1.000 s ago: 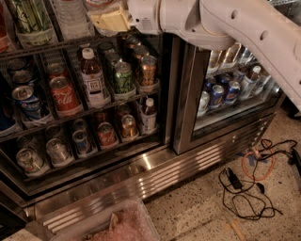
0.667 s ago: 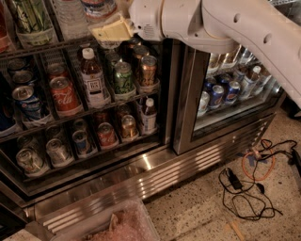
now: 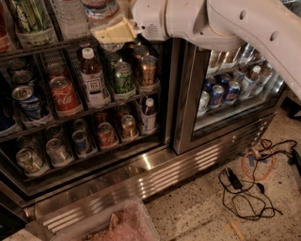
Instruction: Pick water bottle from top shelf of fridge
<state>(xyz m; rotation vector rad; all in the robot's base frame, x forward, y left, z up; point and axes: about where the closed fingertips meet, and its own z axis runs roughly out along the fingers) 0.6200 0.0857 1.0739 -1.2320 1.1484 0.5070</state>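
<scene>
The water bottle (image 3: pixel 98 7), clear with a blue-and-reddish label band, is held in my gripper in front of the top shelf (image 3: pixel 42 47) of the fridge (image 3: pixel 181 117), cut off by the top edge of the view. My gripper (image 3: pixel 111 31), on the white arm coming in from the right, is right at the bottle's lower part, and its pale yellow side covers the bottle just above its base. A second clear ribbed bottle (image 3: pixel 70 18) stands just left of it.
A tray of green cans (image 3: pixel 29 19) is at the shelf's left. The lower racks hold a brown-drink bottle (image 3: pixel 93 77), a red cola can (image 3: pixel 63 94) and several other cans. The right glass door (image 3: pixel 235 80) is closed. Cables (image 3: pixel 244 183) lie on the floor and a plastic bin (image 3: pixel 117 225) stands in front.
The gripper has dropped slightly in the view, and more of the labelled bottle shows above it. Since 0.7 s ago almost nothing has moved.
</scene>
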